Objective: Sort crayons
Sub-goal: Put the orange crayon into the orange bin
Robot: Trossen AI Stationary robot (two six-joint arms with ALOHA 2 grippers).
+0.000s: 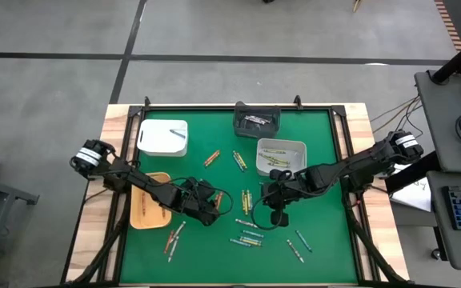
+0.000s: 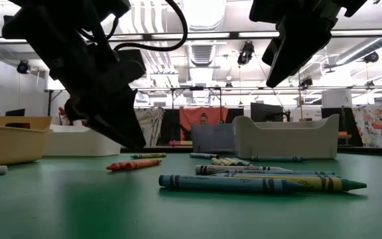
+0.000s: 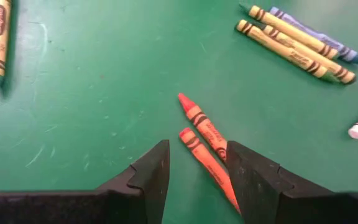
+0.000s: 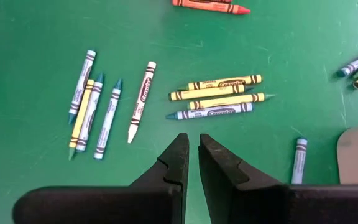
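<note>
Crayons (image 3: 205,127) are lying between my left gripper's (image 3: 197,163) spread fingers, one partly hidden; my right gripper (image 4: 192,158) is hovering nearly closed, empty

A white tray (image 1: 163,138), a dark bin (image 1: 257,120) and a grey tray (image 1: 281,158) sit toward the green worktop's (image 1: 214,240) far side. A tan tray (image 1: 149,200) lies near its left edge.

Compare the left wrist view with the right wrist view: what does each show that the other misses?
Left wrist only: the open left gripper.
Right wrist only: the nearly shut right gripper, holding nothing.
Both: the green mat with loose crayons scattered on it, among them two orange crayons, a white crayon and a cluster of three yellow crayons.
</note>
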